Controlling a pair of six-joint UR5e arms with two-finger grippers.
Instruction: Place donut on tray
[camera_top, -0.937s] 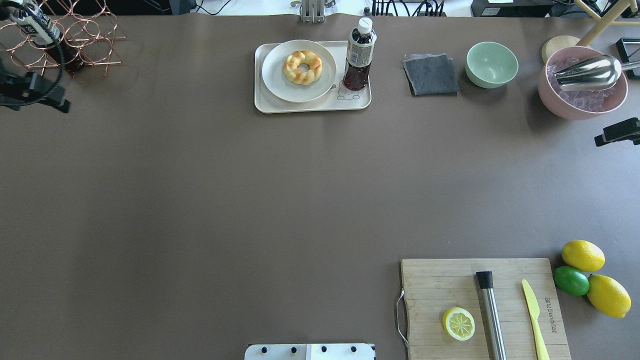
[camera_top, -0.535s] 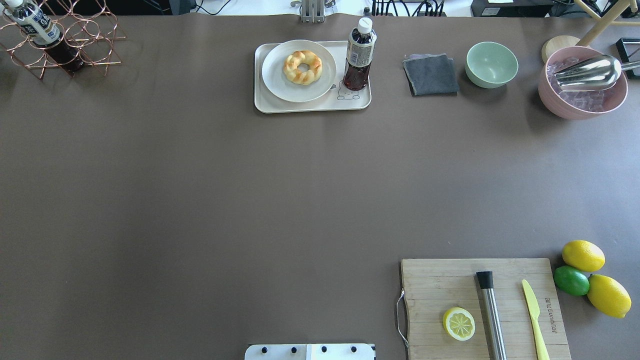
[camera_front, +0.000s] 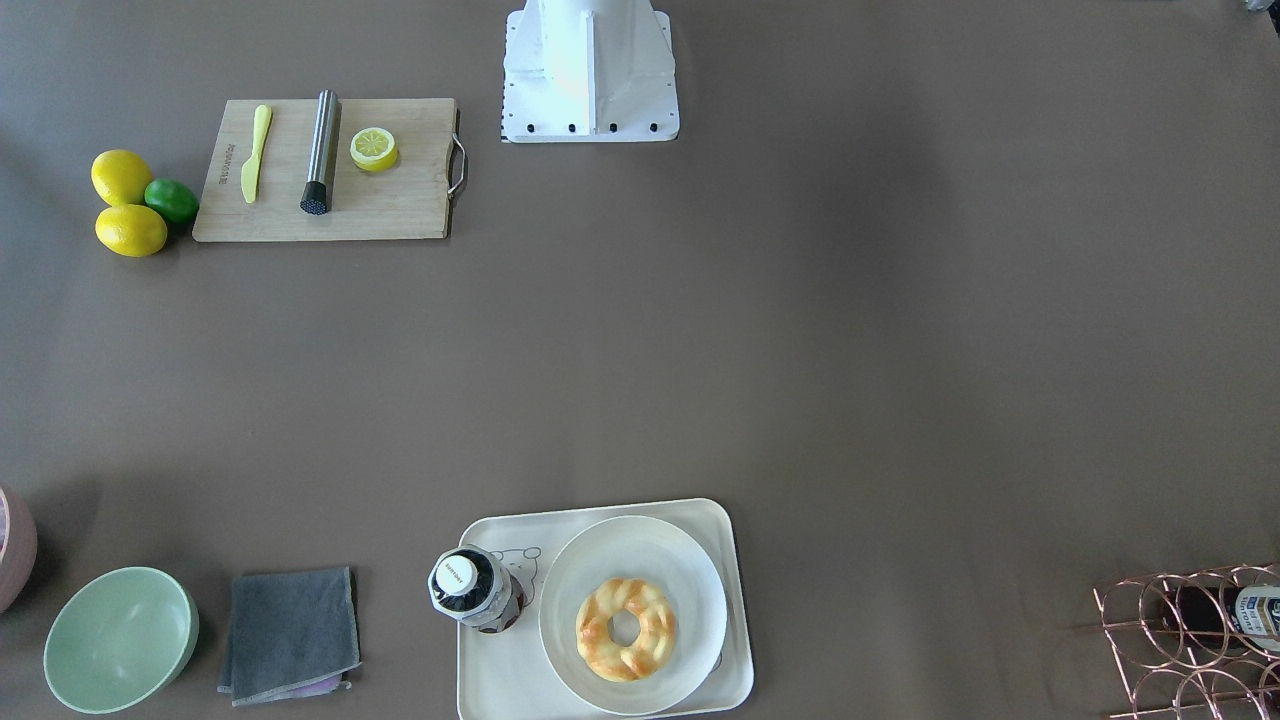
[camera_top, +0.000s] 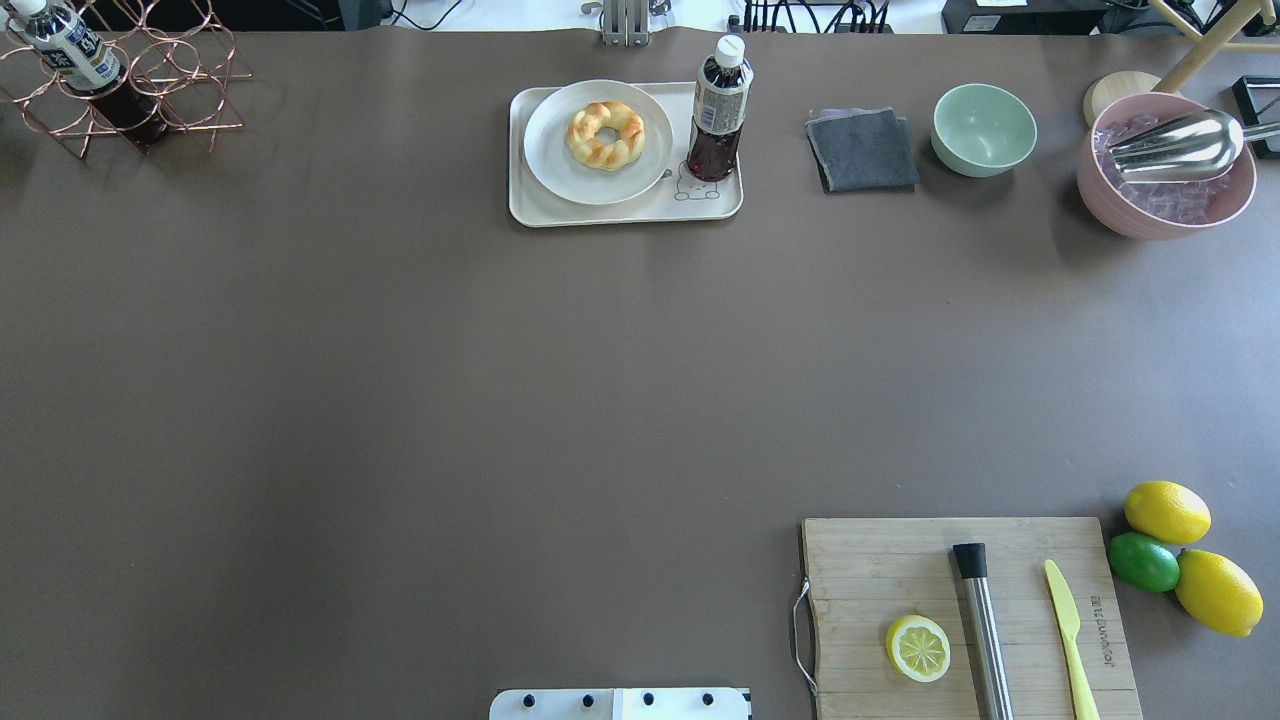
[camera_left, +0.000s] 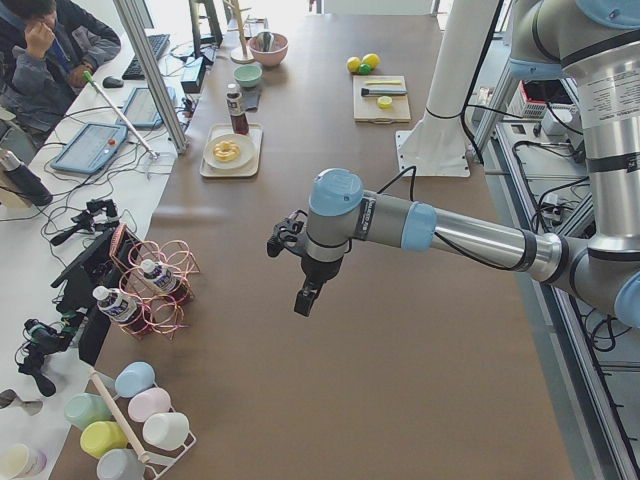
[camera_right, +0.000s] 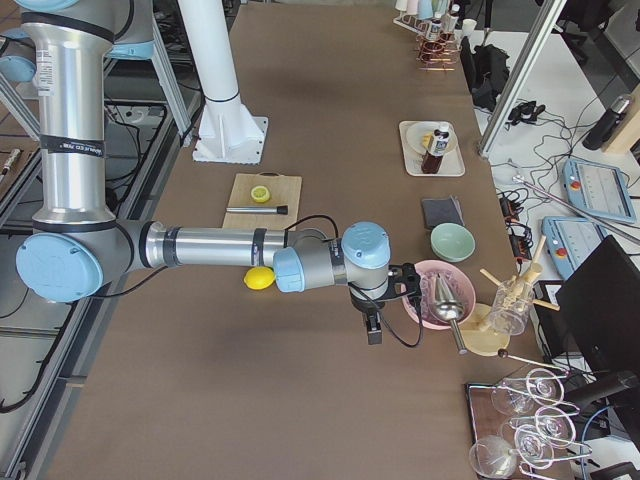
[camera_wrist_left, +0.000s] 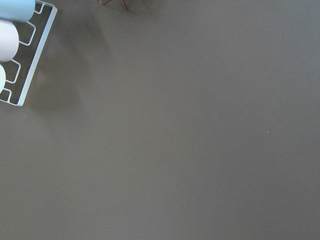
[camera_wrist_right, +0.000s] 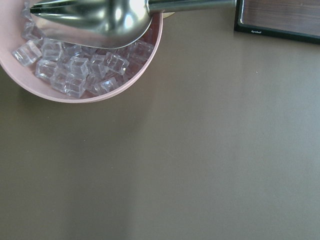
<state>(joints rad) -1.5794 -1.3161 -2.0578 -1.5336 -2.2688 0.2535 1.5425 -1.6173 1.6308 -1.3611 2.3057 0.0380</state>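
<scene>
Donut (camera_top: 605, 134) lies on the round white plate (camera_top: 552, 168), in the left half of the tray (camera_top: 610, 213) at upper centre of the overhead view. It is a golden braided ring with browner glazed patches, and looks intact. Both arms have left that view within the last second, so the placing looks finished. The left gripper (camera_left: 303, 307) and right gripper (camera_right: 373, 335) hang over the table (camera_left: 400, 380), seemingly carrying nothing. How far open they are, I cannot tell.

The donut (camera_top: 605, 134) lies on a plate (camera_top: 556, 165) on the left half of the tray (camera_top: 620, 213), with a bottle (camera_top: 718, 115) upright on its right half, at the far middle of the desk (camera_top: 400, 400). Rightward along that edge sit a cloth (camera_top: 862, 150), a bowl (camera_top: 984, 130) and an ice bowl (camera_top: 1160, 218) holding a scoop (camera_top: 1175, 145). A rack (camera_top: 150, 90) stands far left. Near the robot's right, a board (camera_top: 880, 570) carries a lemon slice (camera_top: 917, 647), rod (camera_top: 985, 630) and knife (camera_top: 1068, 625), with lemons (camera_top: 1166, 511) and a lime (camera_top: 1143, 561) just beside it.
</scene>
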